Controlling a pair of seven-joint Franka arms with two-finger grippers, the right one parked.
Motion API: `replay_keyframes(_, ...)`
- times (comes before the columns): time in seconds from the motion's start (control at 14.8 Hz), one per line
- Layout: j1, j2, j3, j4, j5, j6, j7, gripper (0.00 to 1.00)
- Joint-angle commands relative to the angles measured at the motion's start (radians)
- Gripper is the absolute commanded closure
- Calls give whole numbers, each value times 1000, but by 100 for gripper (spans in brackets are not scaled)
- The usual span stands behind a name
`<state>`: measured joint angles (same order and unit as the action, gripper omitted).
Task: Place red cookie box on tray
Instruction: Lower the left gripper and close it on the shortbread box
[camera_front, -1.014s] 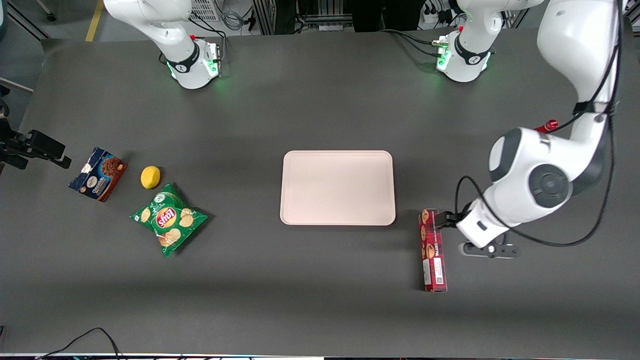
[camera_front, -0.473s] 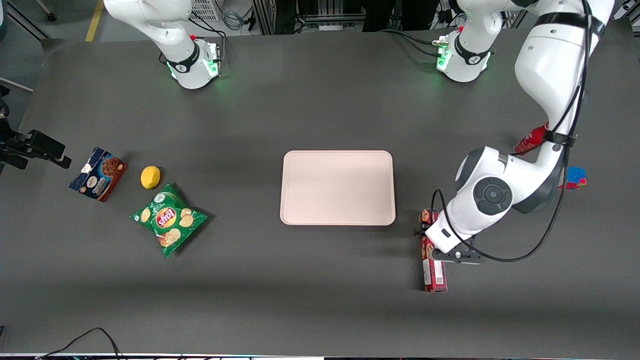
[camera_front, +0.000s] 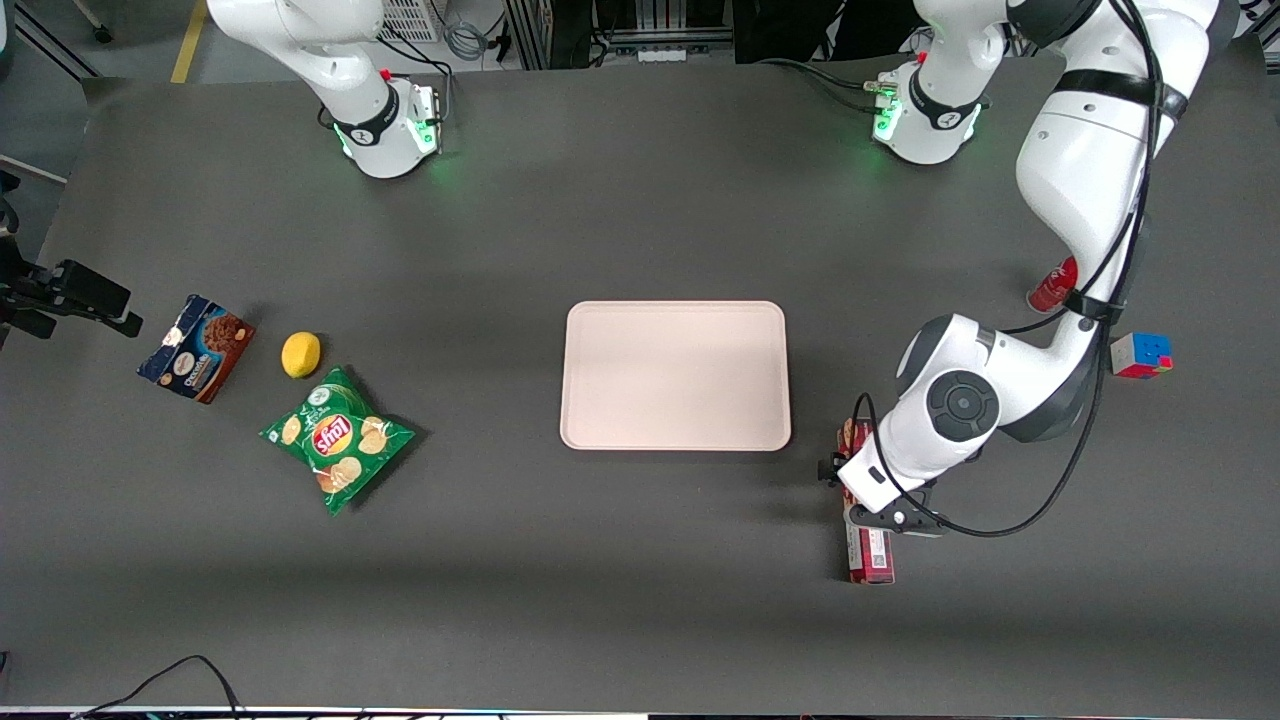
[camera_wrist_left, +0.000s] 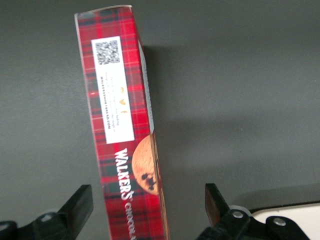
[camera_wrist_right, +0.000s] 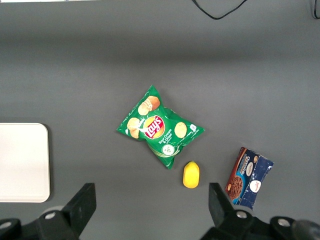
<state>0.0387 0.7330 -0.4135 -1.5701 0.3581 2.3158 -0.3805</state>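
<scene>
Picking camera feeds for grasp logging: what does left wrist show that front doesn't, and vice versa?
Left wrist only: the open end effector straddling the red cookie box, fingers clear of its sides.

Front only: the chips bag, lemon, blue-and-brown cookie box, Rubik's cube, red can, and the whole pink tray.

Both: the red cookie box on the table, a tray corner, and the end effector over the box.
</scene>
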Motion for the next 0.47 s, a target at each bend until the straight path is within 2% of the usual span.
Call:
replay_keyframes(0.0, -5, 57, 5, 36, 28, 39, -8, 0)
replay_keyframes(0.27, -3, 78, 12, 50, 53, 45, -6, 0)
replay_keyframes(0.34, -3, 78, 10, 51, 53, 45, -6, 7)
replay_keyframes(0.41, -3, 78, 12, 51, 55, 45, -8, 19)
